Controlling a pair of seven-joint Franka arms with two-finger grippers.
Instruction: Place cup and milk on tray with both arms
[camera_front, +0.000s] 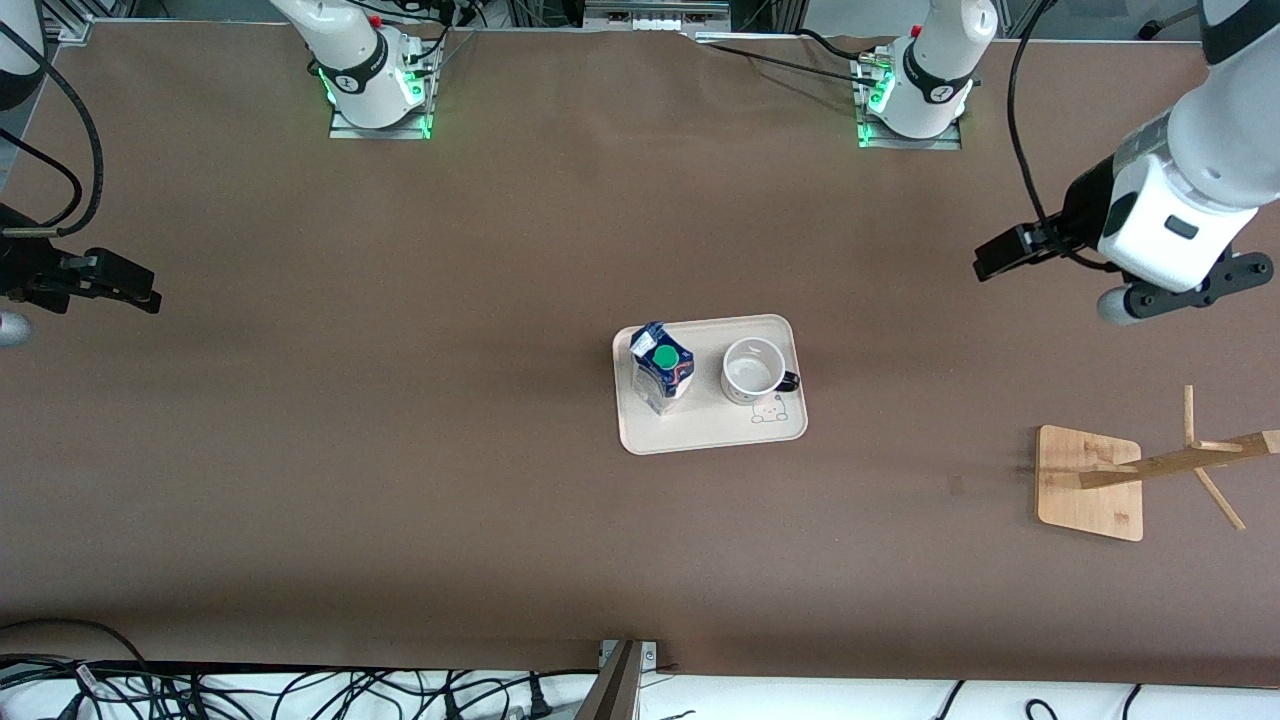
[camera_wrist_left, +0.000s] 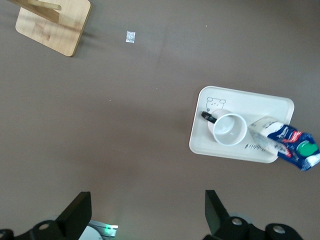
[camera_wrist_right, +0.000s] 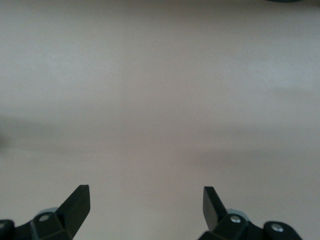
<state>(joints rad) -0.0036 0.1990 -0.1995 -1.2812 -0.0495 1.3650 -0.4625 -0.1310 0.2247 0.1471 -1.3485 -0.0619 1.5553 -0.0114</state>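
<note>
— Where are the cup (camera_front: 752, 370) and the milk (camera_front: 662, 366) found?

— Both are seen standing on the tray (camera_front: 700, 432) at mid-table, side by side, the milk toward the right arm's end. The cup's handle is turned toward the left arm's end.

— And the grippers?

— The left gripper (camera_wrist_left: 147, 212) is held spread and empty over bare table (camera_front: 400, 450), beside the wooden rack (camera_front: 1090, 482). The right gripper (camera_wrist_right: 146, 206) is likewise spread, nothing grasped, over the right arm's end.

Matt brown table (camera_front: 400, 400), pale bare-wood rack (camera_front: 1090, 482), smooth cream tray (camera_front: 700, 435), glossy white cup (camera_front: 752, 370), printed paper milk (camera_front: 662, 365)
</note>
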